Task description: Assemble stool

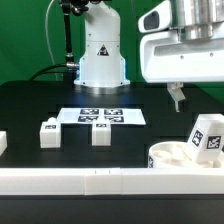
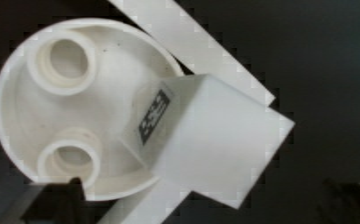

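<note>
Surface: a black table (image 1: 30, 105), with the robot's white base at the back and a white border rail (image 1: 80, 180) along the front.

Task item: the seat disc (image 1: 170, 158) lies close against the rail; contact between them cannot be confirmed. A tagged leg (image 1: 207, 137) stands on the seat, leaning a little. In the wrist view it covers one part of the disc and two round holes stay open beside it.

Other parts: the nearer loose leg (image 1: 100, 133) and the farther loose leg (image 1: 48, 133) sit well apart from the seat, toward the exterior view's left. The marker board (image 1: 100, 116) lies beyond them.

Claw: the gripper (image 1: 178, 100) hangs above the seat, clear of the standing leg and holding nothing. Two dark fingertips show at the margin of the wrist view with nothing beside them, so the fingers read as spread.

Assessment: the step in hand appears to be fixing this leg into the seat.

Recommendations:
- Descend squarely over the leg.
- Close on two flat opposite faces.
- Correct the lean before turning.
- Keep the seat braced by the rail so it cannot spin.
</note>
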Controlling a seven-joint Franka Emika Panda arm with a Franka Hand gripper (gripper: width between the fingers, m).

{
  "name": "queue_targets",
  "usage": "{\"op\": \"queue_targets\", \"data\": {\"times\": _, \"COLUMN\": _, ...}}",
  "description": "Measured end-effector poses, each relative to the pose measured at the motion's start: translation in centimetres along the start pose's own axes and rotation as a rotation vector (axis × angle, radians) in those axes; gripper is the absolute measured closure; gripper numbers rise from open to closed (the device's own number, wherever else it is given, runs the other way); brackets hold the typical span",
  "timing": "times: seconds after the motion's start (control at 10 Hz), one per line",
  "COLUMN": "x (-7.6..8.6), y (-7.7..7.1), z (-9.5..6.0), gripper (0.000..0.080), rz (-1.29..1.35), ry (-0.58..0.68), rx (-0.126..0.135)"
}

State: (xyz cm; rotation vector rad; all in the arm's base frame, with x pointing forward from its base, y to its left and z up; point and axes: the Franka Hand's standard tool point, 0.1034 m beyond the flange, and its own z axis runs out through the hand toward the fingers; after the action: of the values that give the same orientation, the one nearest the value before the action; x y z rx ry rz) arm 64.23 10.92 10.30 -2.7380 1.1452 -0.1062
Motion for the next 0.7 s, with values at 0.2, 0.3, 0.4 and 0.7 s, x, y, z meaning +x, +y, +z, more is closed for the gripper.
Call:
{"op": "queue_targets", "data": {"times": 0.2, "x": 0.0, "y": 0.0, "z": 0.0, "gripper": 0.0150, "rz": -0.152, "ry": 0.000, "rx": -0.001}}
{"op": "queue_targets", "data": {"times": 0.3, "x": 0.0, "y": 0.1, "z": 0.0, "gripper": 0.0150, "rz": -0.238, "ry": 0.000, "rx": -0.001}}
{"op": "queue_targets", "data": {"times": 0.4, "x": 0.2, "y": 0.0, "z": -0.3, "gripper": 0.0150, "rz": -0.330, "ry": 0.002, "rx": 0.002}}
{"op": "queue_targets", "data": {"times": 0.7, "x": -0.5, "y": -1.0, "z": -0.9, "gripper": 0.0150, "rz": -0.759, "ry": 0.008, "rx": 0.007}}
